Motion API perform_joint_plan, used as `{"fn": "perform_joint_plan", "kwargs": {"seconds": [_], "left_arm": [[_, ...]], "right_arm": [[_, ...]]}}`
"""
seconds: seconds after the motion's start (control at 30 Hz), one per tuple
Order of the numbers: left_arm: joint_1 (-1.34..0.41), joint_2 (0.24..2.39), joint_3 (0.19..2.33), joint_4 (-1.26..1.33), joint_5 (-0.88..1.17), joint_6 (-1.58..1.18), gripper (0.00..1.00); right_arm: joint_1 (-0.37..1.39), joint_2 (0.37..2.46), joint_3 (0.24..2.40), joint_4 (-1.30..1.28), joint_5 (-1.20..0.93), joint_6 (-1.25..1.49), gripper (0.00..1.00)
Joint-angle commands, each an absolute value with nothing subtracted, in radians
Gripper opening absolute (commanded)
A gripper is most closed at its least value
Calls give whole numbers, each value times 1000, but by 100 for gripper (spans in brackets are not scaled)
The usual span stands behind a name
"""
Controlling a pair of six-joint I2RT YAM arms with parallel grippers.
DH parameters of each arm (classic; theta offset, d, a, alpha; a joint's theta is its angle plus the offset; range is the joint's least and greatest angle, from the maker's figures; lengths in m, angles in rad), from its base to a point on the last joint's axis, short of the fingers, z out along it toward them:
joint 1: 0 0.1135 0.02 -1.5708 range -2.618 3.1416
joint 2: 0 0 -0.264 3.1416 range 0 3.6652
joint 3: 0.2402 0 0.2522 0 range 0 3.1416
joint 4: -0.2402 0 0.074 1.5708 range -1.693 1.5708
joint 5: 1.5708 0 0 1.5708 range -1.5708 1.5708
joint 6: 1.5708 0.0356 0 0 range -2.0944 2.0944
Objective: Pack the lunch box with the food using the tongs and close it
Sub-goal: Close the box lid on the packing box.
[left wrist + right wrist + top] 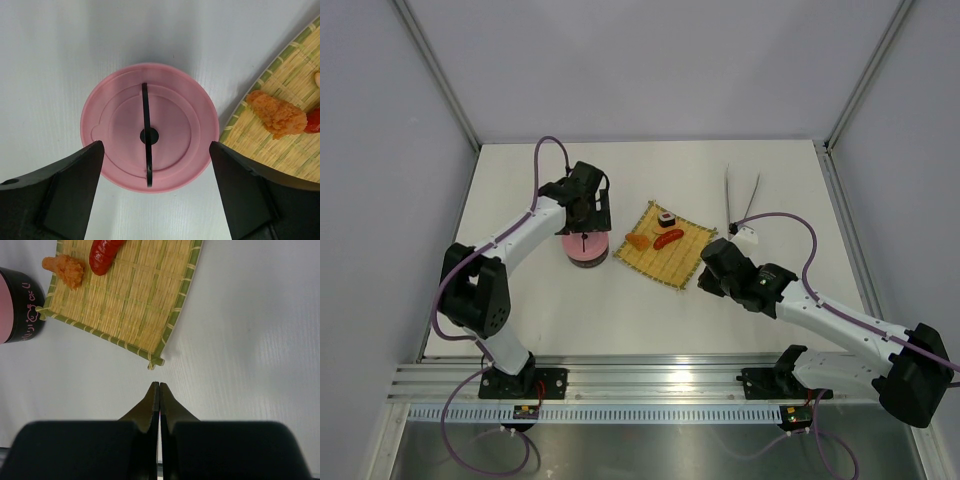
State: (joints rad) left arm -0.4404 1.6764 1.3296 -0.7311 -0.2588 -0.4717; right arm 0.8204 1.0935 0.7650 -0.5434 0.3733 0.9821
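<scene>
Left arm poises its left claw [156, 146] spread directly above the pink lid [175, 107]; right arm stretches low, right claw [159, 386] pressed together, near the mat [135, 295] corner.

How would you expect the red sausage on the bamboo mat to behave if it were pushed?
The sausage looks rounded and glossy, so it would probably roll sideways and may slip from a pinch. Being small, it is likely light. The ribbed mat might slow its rolling slightly.

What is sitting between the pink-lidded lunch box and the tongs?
The woven mat, holding a sushi roll, a sausage and an orange chunk. The top view shows it.
</scene>
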Motion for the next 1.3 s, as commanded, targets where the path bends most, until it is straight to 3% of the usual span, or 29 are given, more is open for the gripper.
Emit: {"fn": "perform_joint_plan", "kwargs": {"seconds": [0.0,0.33,0.73,1.07,1.27], "left_arm": [[-445,1660,1353,-733,-279,-483,90],[-451,1769,1302,-703,-244,-514,80],[-483,1603,1301,-675,-365,-509,70],[-482,1646,1232,-637,-335,-571,71],[-480,1761,1241,-695,-314,-641,80]], "right_arm": [[813,1089,802,-523,387,971,0],[813,1086,799,-526,380,966,0],[813,1074,802,-520,384,962,0],[813,1078,799,-519,380,962,0],[813,1088,801,-520,373,957,0]]}}
